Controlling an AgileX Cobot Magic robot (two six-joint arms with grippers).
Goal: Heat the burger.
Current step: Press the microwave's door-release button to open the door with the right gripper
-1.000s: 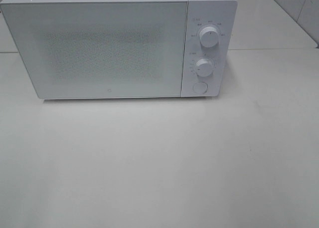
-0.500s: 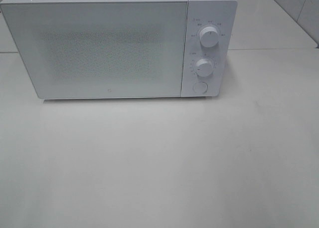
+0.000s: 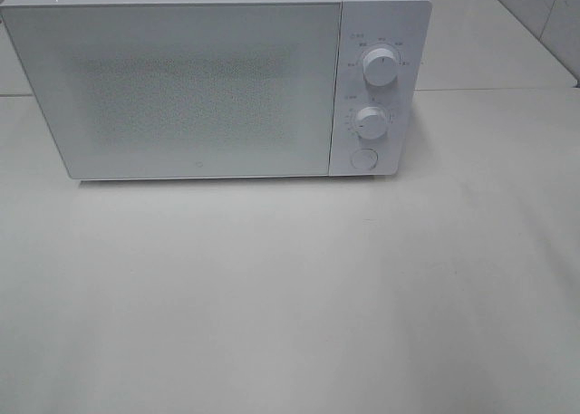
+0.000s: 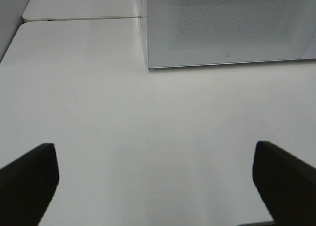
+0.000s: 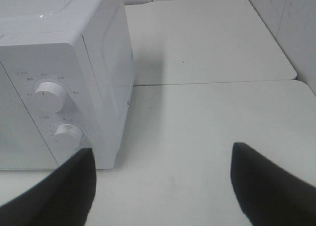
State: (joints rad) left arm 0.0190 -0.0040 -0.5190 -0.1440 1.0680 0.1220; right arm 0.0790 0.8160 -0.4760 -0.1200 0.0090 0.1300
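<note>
Though near microwave (image 5: 101,63), right pincer (image 5: 162,151) agape.

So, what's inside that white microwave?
The microwave door is shut, and its dotted white panel hides the cavity. No burger shows in any view; whether one sits inside cannot be told.

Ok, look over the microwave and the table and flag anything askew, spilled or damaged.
Nothing stands out. The closed white microwave sits level and square on the white table, and no spill, dent or crack shows in any view.
</note>
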